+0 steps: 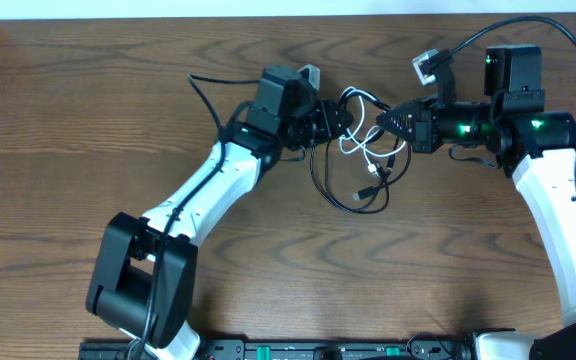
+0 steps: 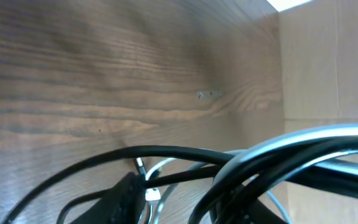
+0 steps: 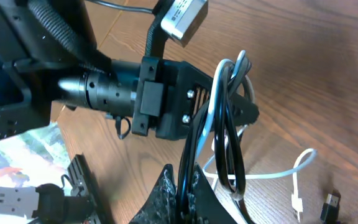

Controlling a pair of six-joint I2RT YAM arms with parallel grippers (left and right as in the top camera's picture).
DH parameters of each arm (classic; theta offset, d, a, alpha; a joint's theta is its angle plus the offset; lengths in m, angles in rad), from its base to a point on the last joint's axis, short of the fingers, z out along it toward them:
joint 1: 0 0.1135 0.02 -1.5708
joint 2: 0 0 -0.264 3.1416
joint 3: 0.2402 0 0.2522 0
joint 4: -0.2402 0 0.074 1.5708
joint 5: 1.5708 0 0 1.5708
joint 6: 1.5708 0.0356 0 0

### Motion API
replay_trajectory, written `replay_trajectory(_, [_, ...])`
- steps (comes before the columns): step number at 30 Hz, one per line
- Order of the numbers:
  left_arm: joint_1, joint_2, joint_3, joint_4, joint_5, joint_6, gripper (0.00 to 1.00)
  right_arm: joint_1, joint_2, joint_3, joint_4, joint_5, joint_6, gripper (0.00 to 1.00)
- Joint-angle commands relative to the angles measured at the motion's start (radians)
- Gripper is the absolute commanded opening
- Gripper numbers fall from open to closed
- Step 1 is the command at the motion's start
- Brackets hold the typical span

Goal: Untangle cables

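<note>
The black cable (image 1: 320,182) and the white cable (image 1: 365,150) hang tangled in the air between my two grippers. My left gripper (image 1: 340,118) reaches in from the left. In its wrist view the black cable (image 2: 166,151) and the white cable (image 2: 166,164) cross the left gripper (image 2: 185,200); its jaws stand partly apart around the bundle, with bare wood beside one finger (image 2: 126,196). From the right, my right gripper (image 1: 386,122) is shut on the black cable (image 3: 225,134), which runs straight up out of the right gripper (image 3: 188,179). The white cable (image 3: 278,175) trails behind.
A black plug (image 3: 331,202) and a white plug (image 3: 297,205) hang loose over the table. The arms' own thick wires (image 1: 538,22) arch above the far side. A pale board (image 2: 328,74) borders the table, and coloured paper (image 3: 5,155) lies beside it.
</note>
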Motion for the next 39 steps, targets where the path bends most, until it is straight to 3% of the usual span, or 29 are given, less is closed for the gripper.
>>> replay_trajectory(1, [0.001, 0.013, 0.006, 0.018, -0.065, -0.06, 0.38, 0.0, 0.002, 0.005, -0.005, -0.013, 0.013, 0.01])
replay_trajectory(6, [0.001, 0.013, 0.006, 0.058, -0.065, -0.094, 0.36, 0.0, 0.002, 0.005, -0.003, -0.013, 0.013, 0.01])
replay_trajectory(7, [0.001, 0.013, 0.006, 0.061, -0.065, -0.097, 0.3, 0.0, 0.002, 0.005, -0.004, -0.012, 0.013, 0.01])
replay_trajectory(8, [0.001, 0.013, 0.006, 0.061, -0.065, -0.096, 0.12, 0.0, 0.002, 0.005, -0.006, -0.004, 0.016, 0.01])
replay_trajectory(9, [0.003, 0.013, 0.006, 0.06, -0.064, -0.096, 0.07, 0.0, 0.002, 0.005, -0.006, 0.022, 0.032, 0.01])
replay_trajectory(18, [0.1, -0.054, 0.006, -0.063, 0.012, -0.017, 0.07, -0.001, 0.011, 0.005, 0.001, 0.56, 0.22, 0.02])
replay_trajectory(20, [0.116, -0.081, 0.006, -0.148, 0.023, 0.038, 0.08, -0.001, 0.03, 0.005, 0.009, 0.615, 0.234, 0.15])
replay_trajectory(22, [0.13, -0.113, 0.006, -0.254, 0.021, 0.114, 0.07, -0.001, 0.054, 0.005, 0.018, 0.609, 0.225, 0.46])
replay_trajectory(25, [0.15, -0.16, 0.006, -0.393, -0.034, 0.165, 0.07, 0.0, 0.073, 0.005, 0.037, 0.484, 0.116, 0.69])
replay_trajectory(28, [0.159, -0.192, 0.006, -0.444, -0.055, 0.187, 0.07, 0.0, 0.071, 0.005, 0.08, 0.342, 0.09, 0.72])
replay_trajectory(32, [0.159, -0.2, 0.006, -0.437, 0.017, 0.187, 0.07, 0.014, 0.07, 0.005, 0.138, 0.201, 0.106, 0.66])
replay_trajectory(35, [0.159, -0.2, 0.006, -0.392, 0.122, 0.187, 0.07, 0.05, 0.07, 0.005, 0.141, 0.192, 0.117, 0.65])
replay_trajectory(39, [0.159, -0.2, 0.006, -0.196, 0.372, 0.164, 0.08, 0.091, 0.07, 0.005, 0.129, 0.192, 0.129, 0.67])
